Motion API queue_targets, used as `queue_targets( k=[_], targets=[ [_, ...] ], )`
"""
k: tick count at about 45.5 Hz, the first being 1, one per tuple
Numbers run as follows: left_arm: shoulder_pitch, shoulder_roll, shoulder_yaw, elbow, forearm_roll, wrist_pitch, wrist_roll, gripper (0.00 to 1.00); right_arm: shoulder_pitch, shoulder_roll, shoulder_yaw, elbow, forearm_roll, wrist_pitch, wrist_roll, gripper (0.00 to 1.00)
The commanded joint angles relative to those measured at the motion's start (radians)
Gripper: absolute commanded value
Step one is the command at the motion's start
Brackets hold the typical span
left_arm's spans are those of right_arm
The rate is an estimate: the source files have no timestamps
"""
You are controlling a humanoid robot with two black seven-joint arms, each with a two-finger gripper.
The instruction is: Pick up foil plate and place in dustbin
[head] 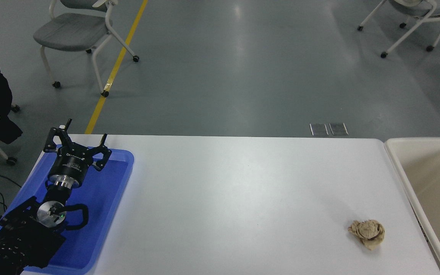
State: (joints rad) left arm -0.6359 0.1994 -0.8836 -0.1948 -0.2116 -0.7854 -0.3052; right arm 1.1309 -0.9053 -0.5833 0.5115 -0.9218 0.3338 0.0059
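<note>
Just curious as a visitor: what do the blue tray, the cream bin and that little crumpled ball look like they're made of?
Blue tray: probably plastic, smooth and faintly glossy.
Dustbin: likely plastic, matte cream with a thick rounded rim.
Paper ball: seemingly tan paper, dull and creased.

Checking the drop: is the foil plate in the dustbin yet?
Cannot tell. The part of the dustbin that shows holds nothing, but the frame's right edge cuts it off. No foil plate appears anywhere.

Black left gripper (78, 146) — silver wrist collar
</note>
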Motion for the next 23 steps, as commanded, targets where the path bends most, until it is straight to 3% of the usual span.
queue_targets(
  k=[1, 13, 23],
  targets=[
    [0.001, 0.0, 0.0, -0.003, 0.0, 0.0, 0.0, 1.0, -0.333, 0.193, 0.131, -0.269, 0.139, -0.142, -0.001, 0.0],
    [0.001, 0.0, 0.0, -0.003, 0.0, 0.0, -0.002, 1.0, -0.428, 0.324, 0.129, -0.353, 0.19, -0.22, -0.007, 0.0],
    [0.001, 0.0, 0.0, 0.0, 0.0, 0.0, -0.002, 1.0, -0.427, 0.336, 0.126, -0.363, 0.192, -0.226, -0.006, 0.0]
  ],
)
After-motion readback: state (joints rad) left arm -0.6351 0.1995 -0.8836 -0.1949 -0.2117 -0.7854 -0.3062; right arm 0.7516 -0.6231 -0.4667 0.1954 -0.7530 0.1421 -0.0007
